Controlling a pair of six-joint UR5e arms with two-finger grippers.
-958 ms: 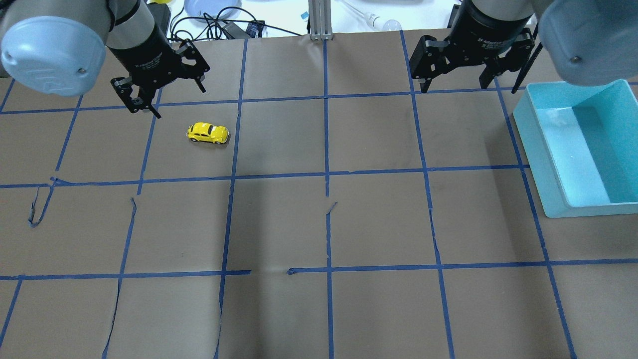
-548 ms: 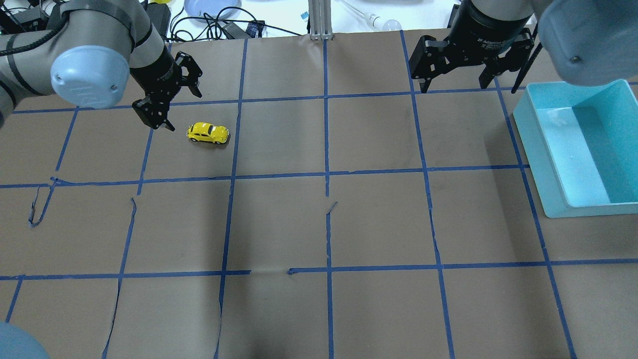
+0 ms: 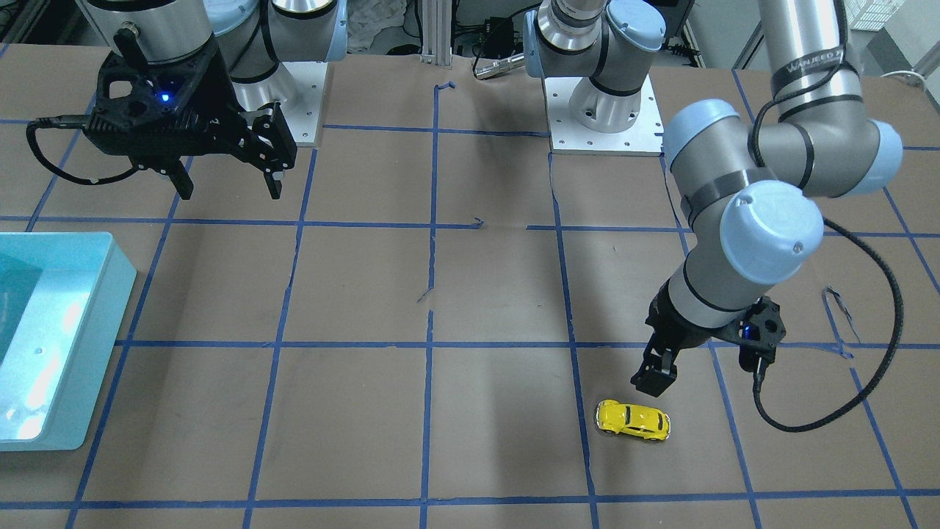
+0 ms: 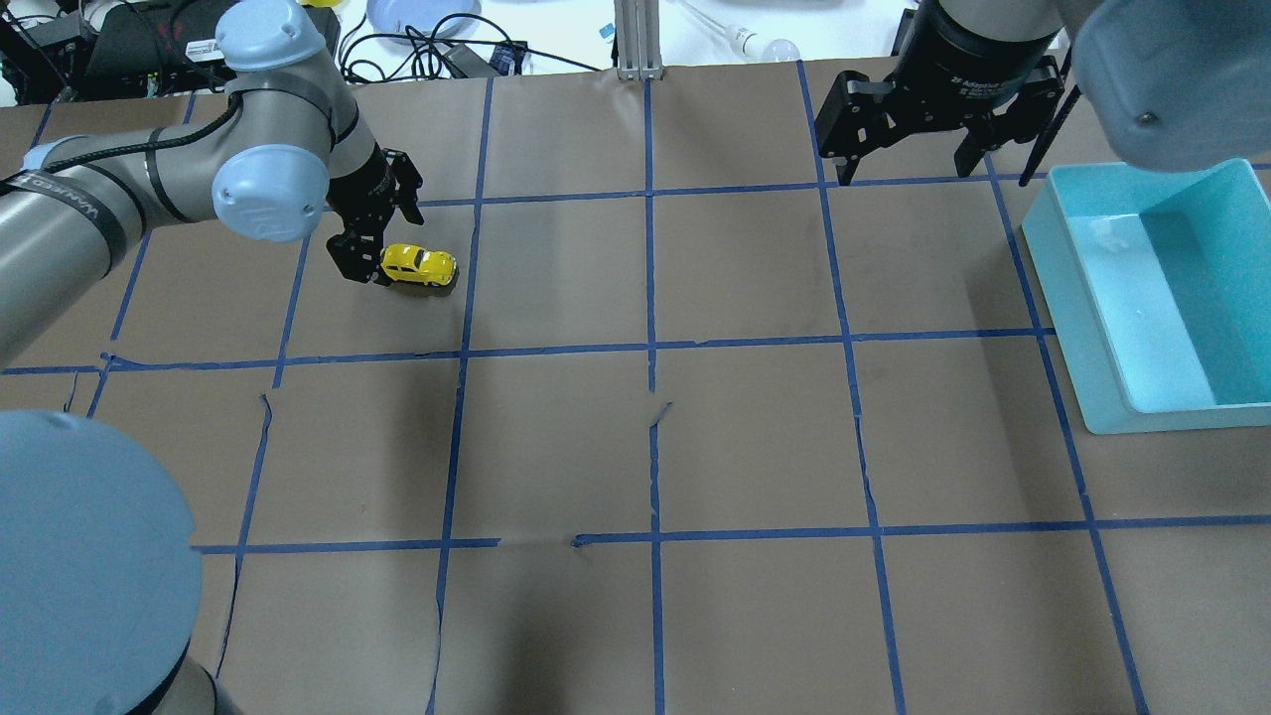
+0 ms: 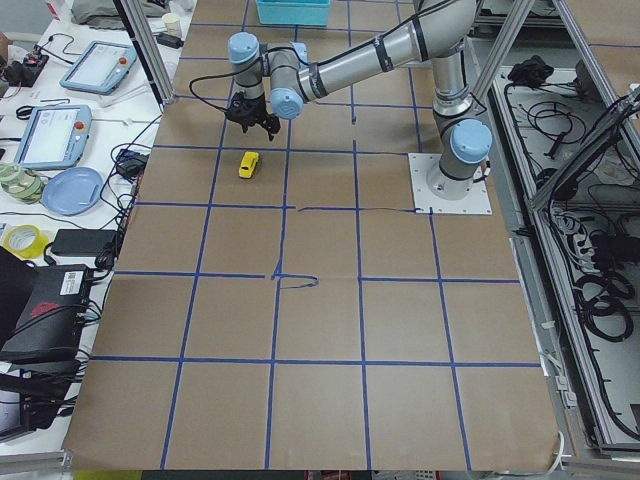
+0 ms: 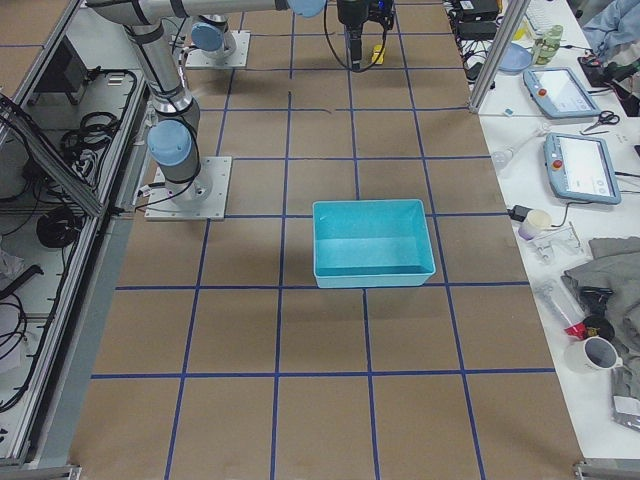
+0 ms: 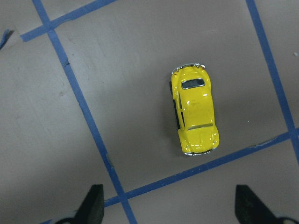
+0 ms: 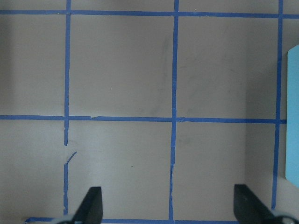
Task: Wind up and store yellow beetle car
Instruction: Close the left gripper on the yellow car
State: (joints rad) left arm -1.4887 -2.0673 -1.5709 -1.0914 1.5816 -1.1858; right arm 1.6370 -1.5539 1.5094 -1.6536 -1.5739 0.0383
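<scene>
The yellow beetle car (image 4: 417,265) stands on its wheels on the brown paper, far left; it also shows in the front view (image 3: 633,420) and in the left wrist view (image 7: 194,112). My left gripper (image 4: 382,231) is open and empty. It hovers just beside and above the car, and in the wrist view its fingertips (image 7: 93,203) frame bare paper short of the car. My right gripper (image 4: 906,167) is open and empty, high over the far right of the table. It is close to the teal bin (image 4: 1092,298).
The teal bin (image 3: 110,294) is open-topped and looks empty, at the table's right edge. Blue tape lines (image 4: 650,348) grid the paper. Cables, a plate and tablets (image 5: 75,190) lie off the far edge.
My left arm has swung in and come down from the far-left corner until its gripper is next to the car. The car and the right arm have not moved.
</scene>
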